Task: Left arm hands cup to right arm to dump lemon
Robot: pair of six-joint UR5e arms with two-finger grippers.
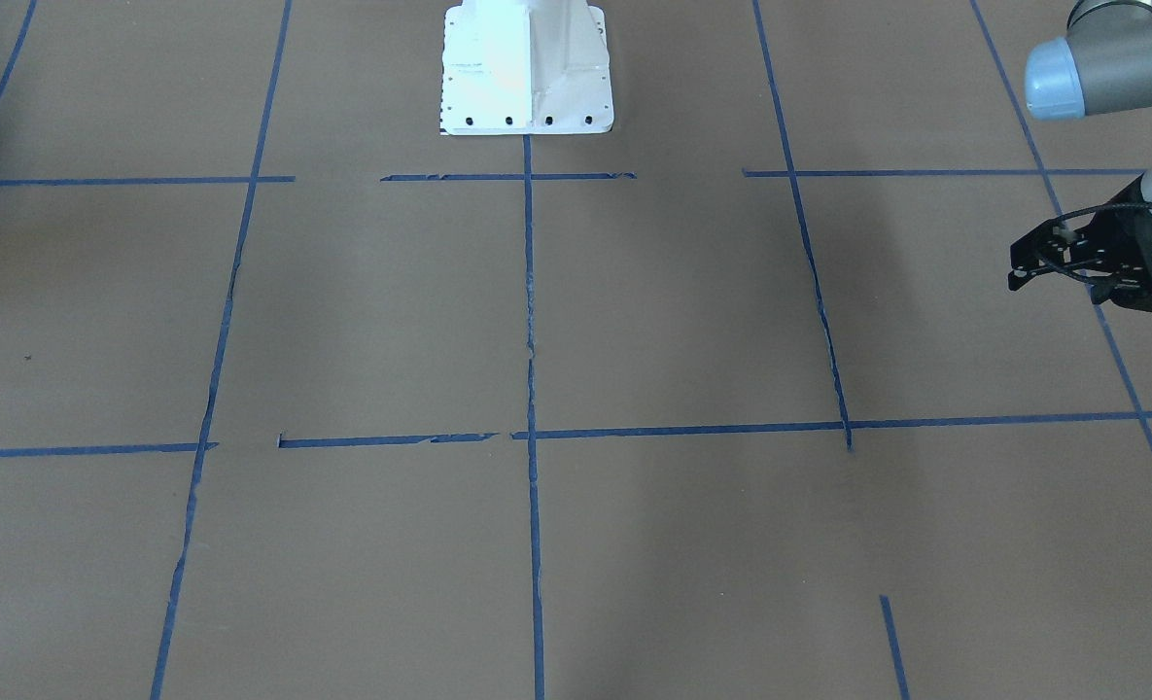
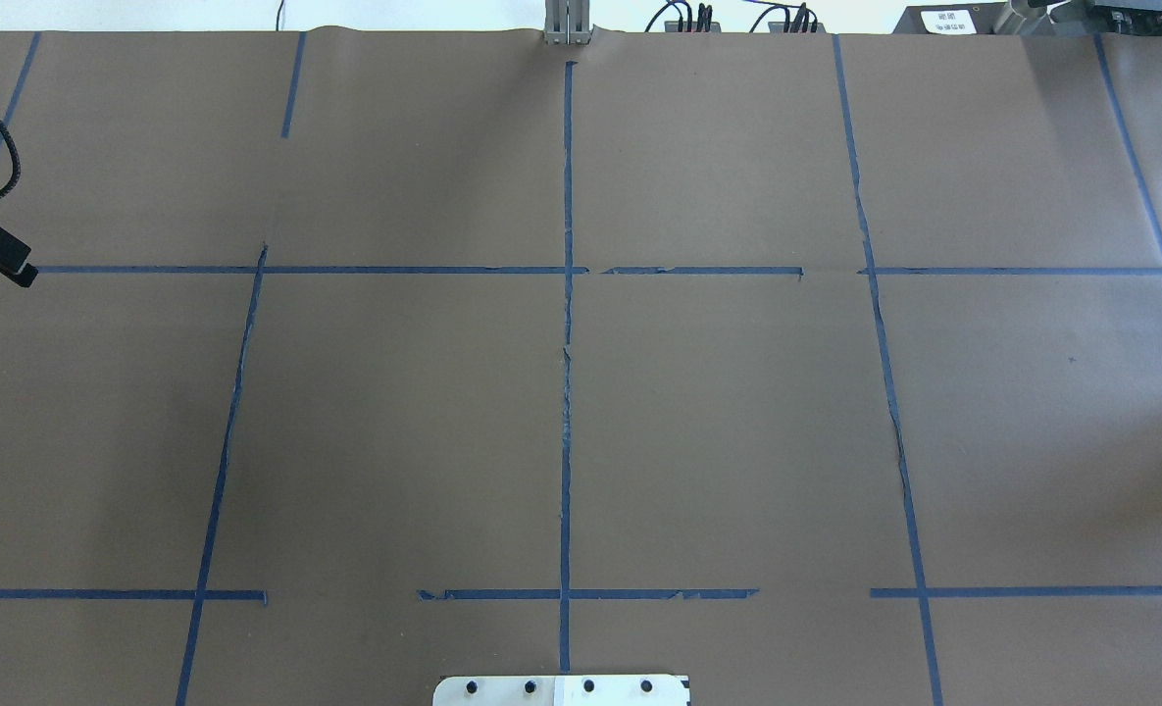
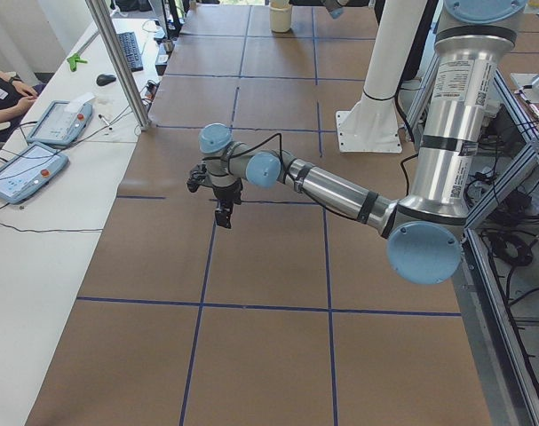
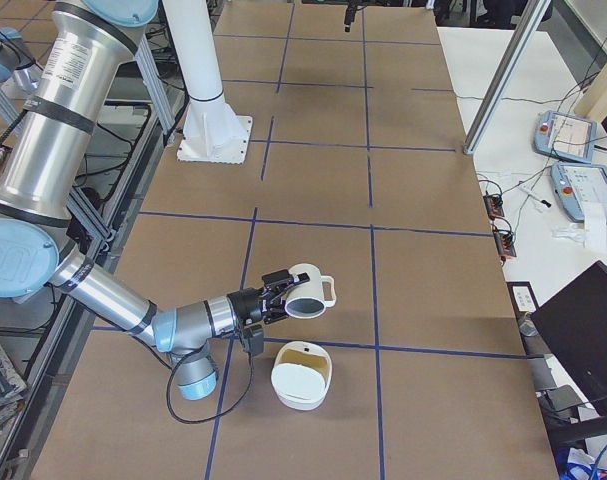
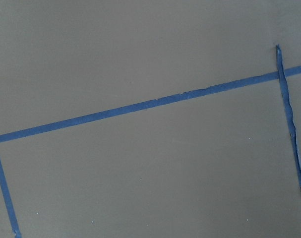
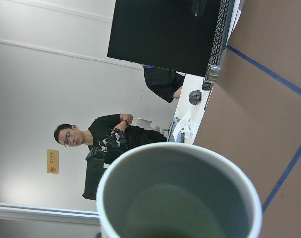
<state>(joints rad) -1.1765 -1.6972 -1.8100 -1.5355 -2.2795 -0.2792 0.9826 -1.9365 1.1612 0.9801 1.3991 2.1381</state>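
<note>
The white cup with a loop handle lies tilted on its side at the tip of my right gripper, near the table's right end. It hangs just above a white bowl. The bowl's inside looks yellowish; I cannot tell if that is the lemon. In the right wrist view the cup's rim and grey inside fill the lower frame, with a faint yellow-green tint deep inside. No fingers show there, so I cannot tell the right grip. My left gripper hangs over bare table at the left end, holding nothing, and its jaws are unclear.
Brown paper with blue tape lines covers the table. The white robot base stands at the middle of the robot's side. A side table with teach pendants and a laptop runs along the side opposite the robot. A person shows in the right wrist view.
</note>
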